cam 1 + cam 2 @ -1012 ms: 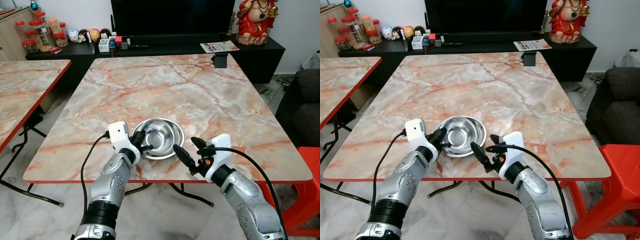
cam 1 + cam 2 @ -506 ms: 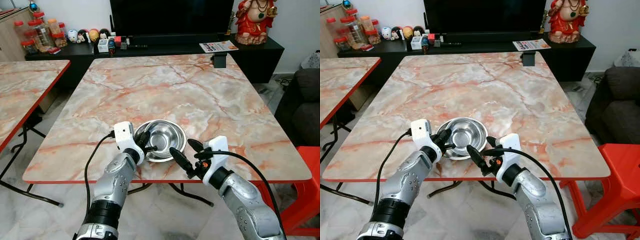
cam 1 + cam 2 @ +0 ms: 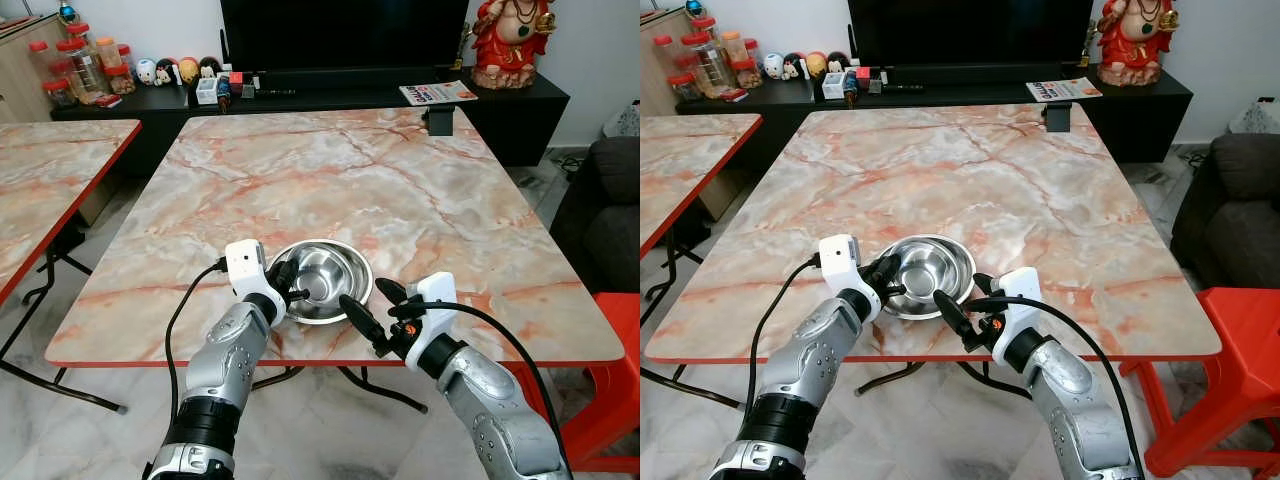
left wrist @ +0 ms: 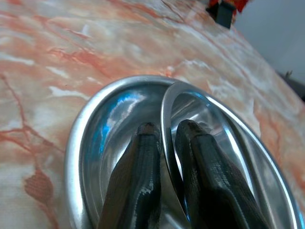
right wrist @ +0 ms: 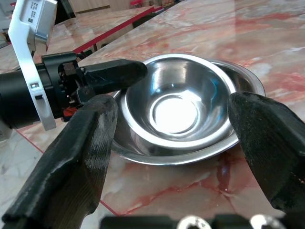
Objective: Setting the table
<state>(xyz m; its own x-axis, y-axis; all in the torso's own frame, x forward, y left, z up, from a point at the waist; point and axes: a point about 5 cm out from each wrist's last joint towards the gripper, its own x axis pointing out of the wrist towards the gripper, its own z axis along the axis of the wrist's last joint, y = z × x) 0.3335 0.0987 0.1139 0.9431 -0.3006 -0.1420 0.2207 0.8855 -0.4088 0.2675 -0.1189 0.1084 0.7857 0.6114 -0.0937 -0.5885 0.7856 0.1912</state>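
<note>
Two steel bowls sit nested near the front edge of the marble table [image 3: 400, 190]: an inner bowl [image 5: 178, 107] tilted inside a wider outer bowl [image 5: 245, 81]. The pair appears as two shiny rims [image 3: 330, 275] in the left eye view. My left gripper [image 3: 293, 286] is shut on the inner bowl's left rim [image 4: 167, 119], one finger [image 4: 138, 181] outside and the other inside. My right gripper [image 3: 365, 294] is open just in front and to the right of the bowls, over the table's edge, with nothing in it.
A second marble table [image 3: 50, 170] stands to the left. A black cabinet [image 3: 330, 95] at the back carries jars, figurines and a red statue [image 3: 510, 40]. A small dark box [image 3: 438, 120] sits at the table's far edge. A red stool [image 3: 615, 340] and a dark sofa stand on the right.
My left gripper has edged right with the bowl rim in it. My right gripper has slid a little left, closer to the bowls.
</note>
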